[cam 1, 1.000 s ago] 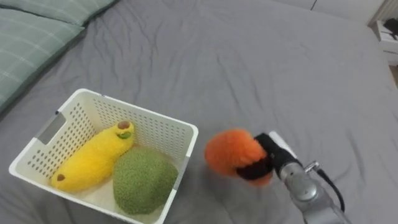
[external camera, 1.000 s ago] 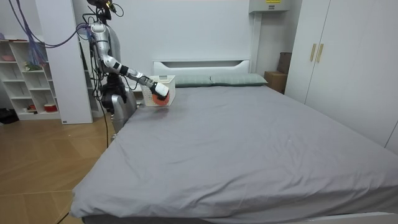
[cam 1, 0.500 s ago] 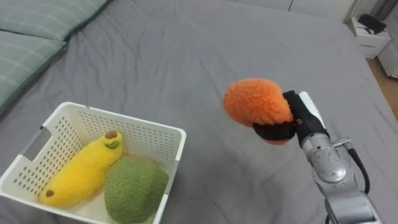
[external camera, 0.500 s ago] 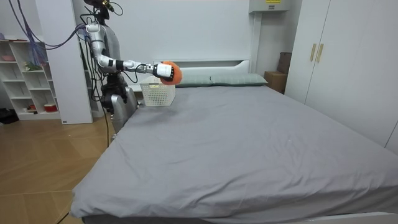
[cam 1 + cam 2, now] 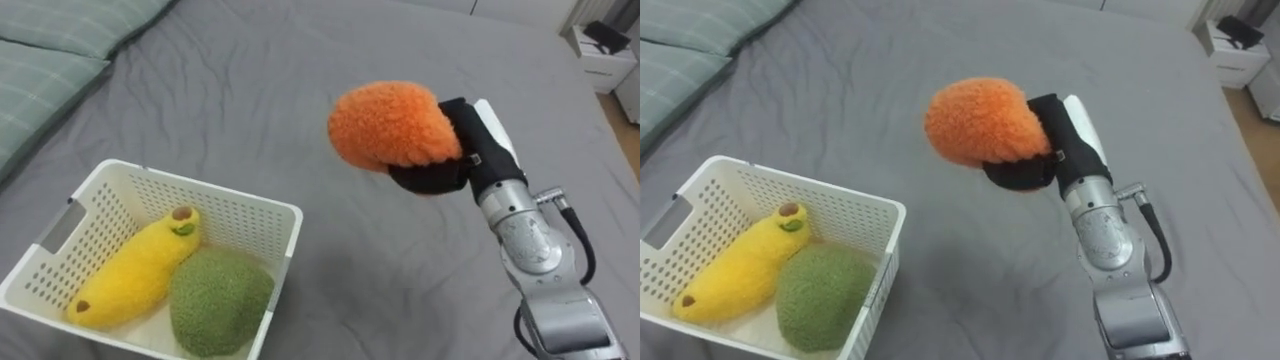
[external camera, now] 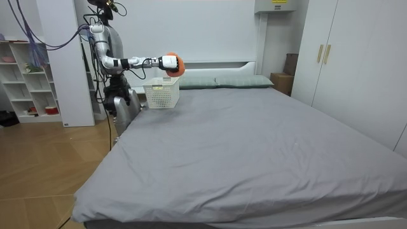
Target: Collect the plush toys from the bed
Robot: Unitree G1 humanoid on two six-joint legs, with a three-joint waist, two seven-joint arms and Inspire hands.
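Observation:
My right hand (image 5: 440,165) (image 5: 1025,165) (image 6: 167,62) is shut on a fluffy orange plush toy (image 5: 390,125) (image 5: 982,122) (image 6: 177,63), held in the air above the grey bed (image 5: 330,60), to the right of the basket. A white slotted basket (image 5: 250,205) (image 5: 855,205) (image 6: 161,93) sits on the bed at the lower left. Inside it lie a yellow banana plush (image 5: 135,275) (image 5: 740,268) and a round green plush (image 5: 218,300) (image 5: 820,295).
Green checked pillows (image 5: 50,60) lie at the upper left by the headboard. A white nightstand (image 5: 600,45) stands beyond the bed's far right edge. In the room view the robot stands at the bed's side near white shelves (image 6: 25,83); wardrobes (image 6: 356,57) line the right wall.
My right hand has lifted the orange plush from low over the bed up and towards the basket. The basket and its toys have stayed put.

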